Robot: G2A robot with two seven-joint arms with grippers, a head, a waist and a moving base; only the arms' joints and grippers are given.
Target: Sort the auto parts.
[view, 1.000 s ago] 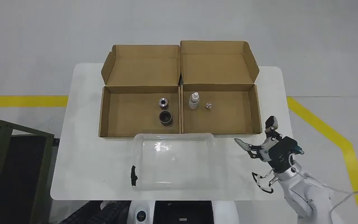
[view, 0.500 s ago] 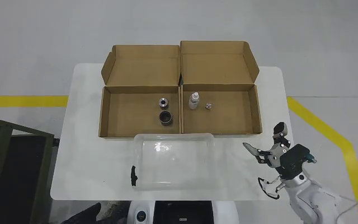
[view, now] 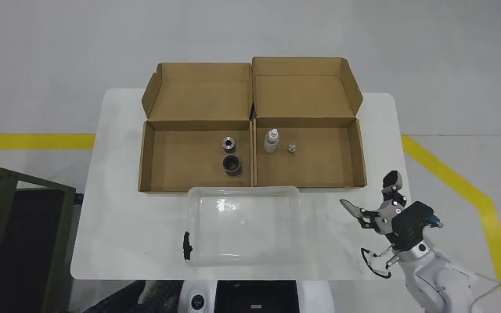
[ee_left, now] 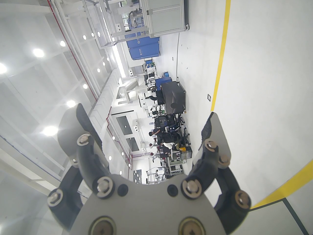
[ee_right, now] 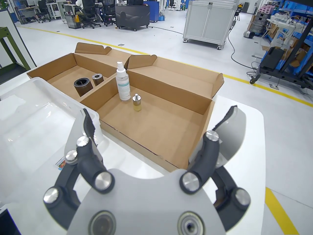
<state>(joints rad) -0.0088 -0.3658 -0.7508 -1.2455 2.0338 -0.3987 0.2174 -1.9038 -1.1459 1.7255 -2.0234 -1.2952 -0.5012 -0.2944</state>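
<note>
Two open cardboard boxes stand side by side. The left box (view: 180,160) holds a dark metal ring (view: 232,163) and a smaller steel cylinder (view: 225,142). In the right box (view: 329,164) are a white spray bottle (view: 271,141) and a small metal fitting (view: 292,147). A black part (view: 187,245) lies on the table by the clear bin (view: 244,227). My right gripper (view: 368,194) hovers over the table's near right corner, open and empty (ee_right: 159,113). My left gripper (ee_left: 145,116) is open with nothing in it and points out at the room.
The white table (view: 125,196) has bare room left of the boxes and bin. The clear bin (ee_right: 36,113) sits right in front of the boxes, near the front edge. Both box lids lie open at the back. A yellow floor line runs past the table.
My right gripper has drawn back from the right box toward the table's near right corner, then kept still. The parts have not moved.
</note>
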